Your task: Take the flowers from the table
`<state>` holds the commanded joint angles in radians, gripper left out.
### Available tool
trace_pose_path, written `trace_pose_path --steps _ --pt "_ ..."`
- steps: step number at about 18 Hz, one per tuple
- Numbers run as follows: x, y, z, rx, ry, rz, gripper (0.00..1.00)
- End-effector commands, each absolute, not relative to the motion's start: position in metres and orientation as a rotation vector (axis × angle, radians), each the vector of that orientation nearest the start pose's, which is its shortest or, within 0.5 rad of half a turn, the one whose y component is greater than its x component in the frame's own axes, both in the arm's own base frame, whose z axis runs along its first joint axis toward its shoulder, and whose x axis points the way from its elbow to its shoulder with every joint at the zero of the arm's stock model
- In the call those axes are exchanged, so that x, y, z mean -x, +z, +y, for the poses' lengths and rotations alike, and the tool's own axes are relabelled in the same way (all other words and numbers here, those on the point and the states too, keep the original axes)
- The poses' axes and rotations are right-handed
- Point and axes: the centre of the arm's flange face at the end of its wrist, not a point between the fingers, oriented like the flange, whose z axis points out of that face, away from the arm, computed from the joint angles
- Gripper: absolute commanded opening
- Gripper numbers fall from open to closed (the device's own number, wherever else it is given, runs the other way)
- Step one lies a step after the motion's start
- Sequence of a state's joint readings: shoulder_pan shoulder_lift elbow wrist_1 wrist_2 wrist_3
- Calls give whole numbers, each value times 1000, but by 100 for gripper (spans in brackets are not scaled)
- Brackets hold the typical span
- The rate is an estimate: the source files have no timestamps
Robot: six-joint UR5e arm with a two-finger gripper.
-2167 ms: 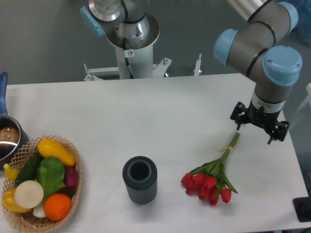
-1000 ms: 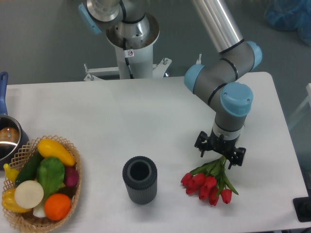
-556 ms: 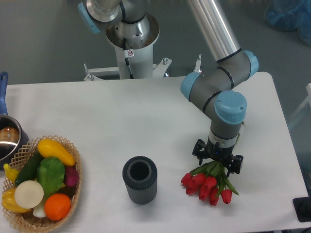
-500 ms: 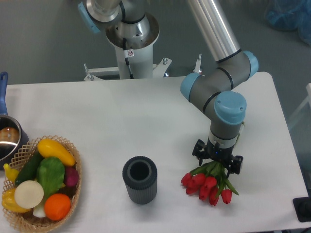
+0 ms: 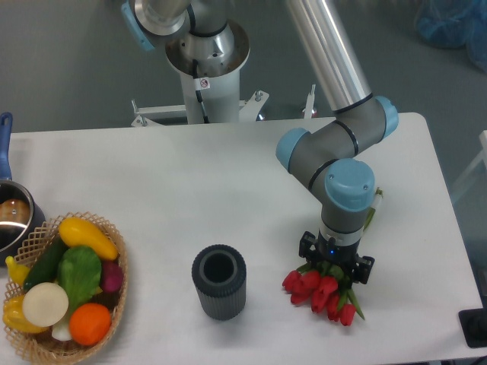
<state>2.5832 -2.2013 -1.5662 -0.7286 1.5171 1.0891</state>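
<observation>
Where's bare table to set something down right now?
Widest patch: the table behind the grey cup, between basket and arm. Also bare at the right edge. Crowded front right, where the gripper sits over the flowers.

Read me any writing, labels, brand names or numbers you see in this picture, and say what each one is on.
No text can be read here.
Small red-and-white sticker on the white pedestal: too small and blurred to read.
The flowers, dark ribbed cylinder and vegetable basket show no writing.
</observation>
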Motion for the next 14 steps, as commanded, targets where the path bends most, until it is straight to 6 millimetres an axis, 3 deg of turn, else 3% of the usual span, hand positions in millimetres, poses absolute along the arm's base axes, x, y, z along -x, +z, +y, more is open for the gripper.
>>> trace_pose_path --steps 2,7,14 --pt "509 206 482 2971 250 116 11" --pt "511 237 476 2945 304 106 3" --pt "527 282 457 2911 385 56 0"
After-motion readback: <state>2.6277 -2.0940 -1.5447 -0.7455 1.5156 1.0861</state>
